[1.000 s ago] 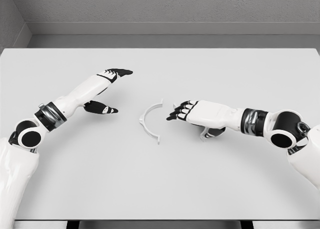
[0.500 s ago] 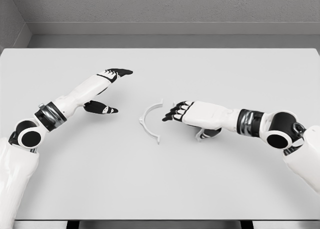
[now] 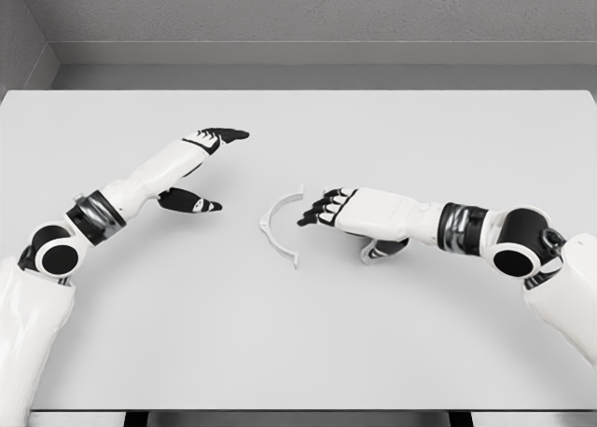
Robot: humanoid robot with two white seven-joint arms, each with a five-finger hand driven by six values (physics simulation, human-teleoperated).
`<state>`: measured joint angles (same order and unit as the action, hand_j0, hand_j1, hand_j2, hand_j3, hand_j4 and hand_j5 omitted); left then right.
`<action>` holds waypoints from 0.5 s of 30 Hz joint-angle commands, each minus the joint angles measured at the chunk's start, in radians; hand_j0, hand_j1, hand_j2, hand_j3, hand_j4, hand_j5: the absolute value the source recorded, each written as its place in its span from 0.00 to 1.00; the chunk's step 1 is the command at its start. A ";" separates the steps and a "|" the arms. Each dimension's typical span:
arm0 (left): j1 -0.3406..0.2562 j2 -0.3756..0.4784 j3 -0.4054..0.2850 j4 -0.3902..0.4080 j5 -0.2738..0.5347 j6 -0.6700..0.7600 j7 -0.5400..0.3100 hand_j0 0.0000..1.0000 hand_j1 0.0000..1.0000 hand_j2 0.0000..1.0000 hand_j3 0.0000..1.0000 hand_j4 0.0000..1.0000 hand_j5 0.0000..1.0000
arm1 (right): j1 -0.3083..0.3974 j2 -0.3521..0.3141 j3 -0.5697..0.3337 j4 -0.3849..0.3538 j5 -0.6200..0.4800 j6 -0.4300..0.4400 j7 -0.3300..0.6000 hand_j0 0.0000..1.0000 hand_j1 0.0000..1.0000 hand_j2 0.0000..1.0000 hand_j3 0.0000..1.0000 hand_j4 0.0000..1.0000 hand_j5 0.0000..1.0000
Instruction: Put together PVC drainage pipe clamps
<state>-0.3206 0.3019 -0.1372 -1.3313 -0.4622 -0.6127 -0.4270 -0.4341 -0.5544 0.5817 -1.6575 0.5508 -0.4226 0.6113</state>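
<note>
I have the clamp half (image 3: 278, 226), a thin white half-ring, lying flat near the middle of the counter (image 3: 298, 352). Its open side faces right, toward my right robot hand (image 3: 328, 209), and its two ends sit one above the other in the head view, so its long axis runs roughly away from me, tilted a little.

My right robot hand is the nearer one by far. Its dark fingertips (image 3: 308, 220) point left into the mouth of the arc, just beside the inner curve; I can't tell whether they touch it. The fingers are loosely extended and hold a second clamp half, with the thumb tucked under the palm.

My left robot hand (image 3: 191, 171) is well apart, up and to the left of the ring, fingers spread with the thumb hanging low, empty.

I judge the coming move to be a short reach leftward with the right hand to bring the second half to the one on the counter. There is open counter on every side of the ring, and the counter's edges are far from it, so a nudge shouldn't send it over.
</note>
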 commanded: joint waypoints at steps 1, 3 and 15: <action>0.000 -0.001 0.001 -0.002 0.008 0.002 0.001 1.00 1.00 1.00 1.00 1.00 1.00 | 0.000 0.008 0.000 -0.001 -0.005 0.002 0.000 1.00 1.00 1.00 1.00 1.00 1.00; 0.002 -0.001 0.001 -0.003 0.008 0.002 0.001 1.00 1.00 1.00 1.00 1.00 1.00 | 0.000 0.008 0.006 -0.001 -0.005 0.004 0.000 1.00 1.00 1.00 1.00 1.00 1.00; 0.002 -0.001 0.005 0.000 0.008 0.002 0.001 1.00 1.00 1.00 1.00 1.00 1.00 | -0.002 0.022 0.015 -0.001 -0.005 0.005 0.000 1.00 1.00 1.00 1.00 1.00 1.00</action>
<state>-0.3191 0.2993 -0.1333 -1.3324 -0.4620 -0.6127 -0.4270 -0.4372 -0.5361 0.5963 -1.6579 0.5497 -0.4201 0.6113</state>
